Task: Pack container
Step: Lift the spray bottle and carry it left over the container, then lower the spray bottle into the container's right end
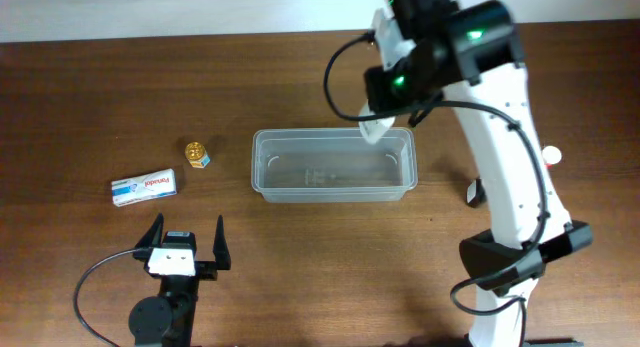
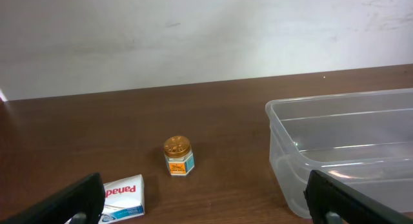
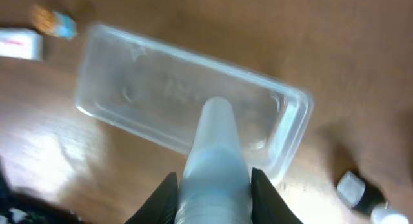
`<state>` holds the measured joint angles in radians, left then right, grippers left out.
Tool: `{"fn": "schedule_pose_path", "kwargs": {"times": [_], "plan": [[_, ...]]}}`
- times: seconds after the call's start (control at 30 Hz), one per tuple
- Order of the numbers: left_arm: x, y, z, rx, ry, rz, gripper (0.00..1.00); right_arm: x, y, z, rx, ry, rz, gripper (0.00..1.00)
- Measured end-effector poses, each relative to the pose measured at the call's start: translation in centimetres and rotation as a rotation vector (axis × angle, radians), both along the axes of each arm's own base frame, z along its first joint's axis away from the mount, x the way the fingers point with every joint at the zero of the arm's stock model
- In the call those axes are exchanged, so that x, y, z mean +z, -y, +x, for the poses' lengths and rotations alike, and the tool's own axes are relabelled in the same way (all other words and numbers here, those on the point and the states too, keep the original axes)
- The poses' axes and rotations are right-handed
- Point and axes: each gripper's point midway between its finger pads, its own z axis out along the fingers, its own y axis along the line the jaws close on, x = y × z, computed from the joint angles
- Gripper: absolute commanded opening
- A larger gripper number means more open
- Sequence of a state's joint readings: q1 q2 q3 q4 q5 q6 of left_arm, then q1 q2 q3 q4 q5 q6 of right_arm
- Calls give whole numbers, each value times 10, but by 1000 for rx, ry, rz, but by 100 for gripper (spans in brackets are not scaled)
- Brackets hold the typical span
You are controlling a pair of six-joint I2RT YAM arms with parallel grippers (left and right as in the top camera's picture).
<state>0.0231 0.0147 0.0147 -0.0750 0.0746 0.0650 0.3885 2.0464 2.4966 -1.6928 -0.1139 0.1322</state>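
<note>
Where print can be read, you have one word only: "Panadol", in red on the white box (image 1: 143, 187) at the left of the table (image 1: 300, 277). The label on the gold-lidded jar (image 1: 197, 153) just beyond it is orange and teal, too small to read.

Count: one box, one jar, one clear container (image 1: 335, 187), and one translucent white bottle (image 3: 216, 153) with a tapered top. Two small pale objects (image 3: 353, 188) show at the right wrist view's lower right corner, too blurred to name.

Container lies mid-table, long side left to right, right of the jar and box.

Your right gripper (image 3: 214, 180) is clamped on the bottle, a finger on each side, and hangs above the container's far right rim with the bottle's tip pointing over the tub.

Your left gripper (image 1: 189, 223) sits wide apart and empty, on the near side of the box. The container is ahead of it and to its right, well apart.
</note>
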Motion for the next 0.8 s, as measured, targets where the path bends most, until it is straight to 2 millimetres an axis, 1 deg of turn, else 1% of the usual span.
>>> {"fn": "schedule_pose_path", "kwargs": {"times": [0.13,0.23,0.53,0.67,0.8], "plan": [[0,0,0,0,0,0,99,-39,4,-13,-43,-105,-127,21],[0,0,0,0,0,0,99,-54,8,-14,-70,-128,-176,21],[0,0,0,0,0,0,99,-66,14,0,-175,-94,-209,22],[0,0,0,0,0,0,99,-80,15,7,-212,-88,-220,22],[0,0,0,0,0,0,100,-97,14,11,-234,-94,-225,22]]}}
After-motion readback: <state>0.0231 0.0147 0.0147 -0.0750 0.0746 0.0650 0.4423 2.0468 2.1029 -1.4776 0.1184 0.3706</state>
